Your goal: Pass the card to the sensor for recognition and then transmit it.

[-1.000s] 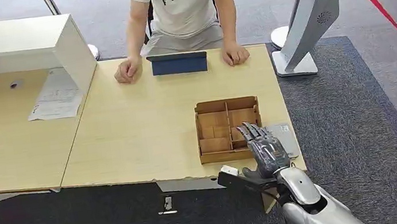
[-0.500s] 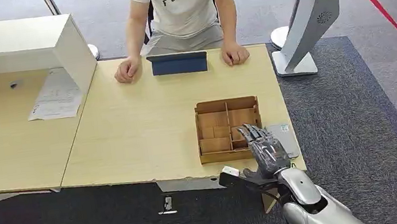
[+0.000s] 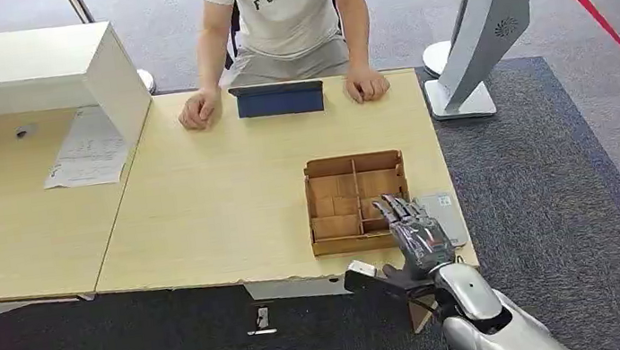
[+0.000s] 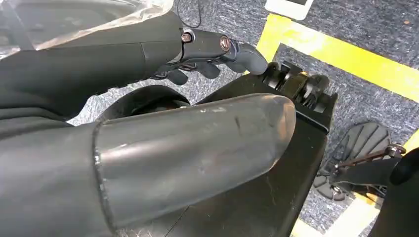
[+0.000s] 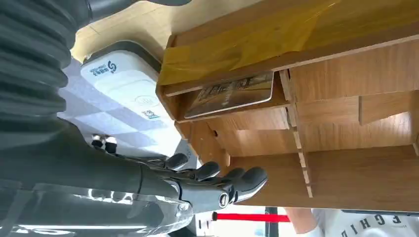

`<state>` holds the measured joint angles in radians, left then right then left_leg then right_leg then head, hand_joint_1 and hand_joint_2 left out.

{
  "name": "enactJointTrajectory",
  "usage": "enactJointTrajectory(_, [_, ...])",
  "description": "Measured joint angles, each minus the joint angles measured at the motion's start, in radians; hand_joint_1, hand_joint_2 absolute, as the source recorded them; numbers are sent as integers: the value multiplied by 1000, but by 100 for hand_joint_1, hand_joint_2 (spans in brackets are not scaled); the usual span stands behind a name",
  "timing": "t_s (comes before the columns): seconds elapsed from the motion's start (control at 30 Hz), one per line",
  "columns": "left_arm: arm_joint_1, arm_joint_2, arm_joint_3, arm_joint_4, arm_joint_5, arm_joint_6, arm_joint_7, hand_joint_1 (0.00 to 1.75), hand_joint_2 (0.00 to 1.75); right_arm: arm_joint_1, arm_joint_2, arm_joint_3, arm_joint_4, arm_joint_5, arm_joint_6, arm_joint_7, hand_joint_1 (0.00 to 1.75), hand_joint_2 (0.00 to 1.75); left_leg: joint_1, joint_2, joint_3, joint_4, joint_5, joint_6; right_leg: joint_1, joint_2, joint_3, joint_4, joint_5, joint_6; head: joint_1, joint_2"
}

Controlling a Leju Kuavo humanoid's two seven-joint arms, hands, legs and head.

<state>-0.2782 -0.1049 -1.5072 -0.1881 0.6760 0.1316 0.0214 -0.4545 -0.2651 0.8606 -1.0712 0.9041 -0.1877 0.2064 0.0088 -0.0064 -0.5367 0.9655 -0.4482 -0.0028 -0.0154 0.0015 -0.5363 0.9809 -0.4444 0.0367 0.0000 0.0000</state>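
A white box [image 3: 31, 76] is seen at the far left of the surface [image 3: 202, 207], with a sheet of paper [image 3: 86, 150] beside it. At the far edge a person [image 3: 284, 6] is seated, both fists resting on the surface on either side of a dark blue tablet [image 3: 278, 99]. Toward the near right corner a compartmented wooden tray [image 3: 352, 165] is placed; the card [image 5: 232, 95] is seen in the right wrist view leaning at a slant in one of its end compartments, next to the sensor, its long axis running along the tray wall. The grey-and-white sensor [image 3: 445, 214] lies just beside the tray's right side, at the surface's right edge. The right hand [image 3: 416, 235] is held above the near right corner of the tray, fingers [image 5: 237, 178] extended, slightly apart, holding nothing; the card lies just ahead of them, so this hand is judged far the nearer. The left hand [image 4: 217, 49] hangs by the floor, fingers extended, nothing in them.
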Motion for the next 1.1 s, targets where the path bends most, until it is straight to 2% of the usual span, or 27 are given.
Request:
enactJointTrajectory(0.17, [0, 0, 0, 0, 0, 3, 0, 0, 0, -2, 0, 0, 6, 3, -3, 0, 0, 175, 0, 0, 0, 0, 0, 0, 0, 0, 0, 0, 0, 0, 0, 0])
enactJointTrajectory(0.2, [0, 0, 0, 0, 0, 4, 0, 0, 0, -3, -1, -1, 8, 2, -6, 0, 31, 175, 0, 0, 0, 0, 0, 0, 0, 0, 0, 0, 0, 0, 0, 0])
enactJointTrajectory(0.23, [0, 0, 0, 0, 0, 5, 1, 0, 0, -3, -1, -1, 11, 2, -8, 0, 175, 175, 0, 0, 0, 0, 0, 0, 0, 0, 0, 0, 0, 0, 0, 0])
enactJointTrajectory(1.1, [0, 5, -16, 0, 16, 14, 3, 0, 0, -5, 4, 0, 39, -4, -34, -13, 175, 175, 0, 0, 0, 0, 0, 0, 0, 0, 0, 0, 0, 0, 0, 0])
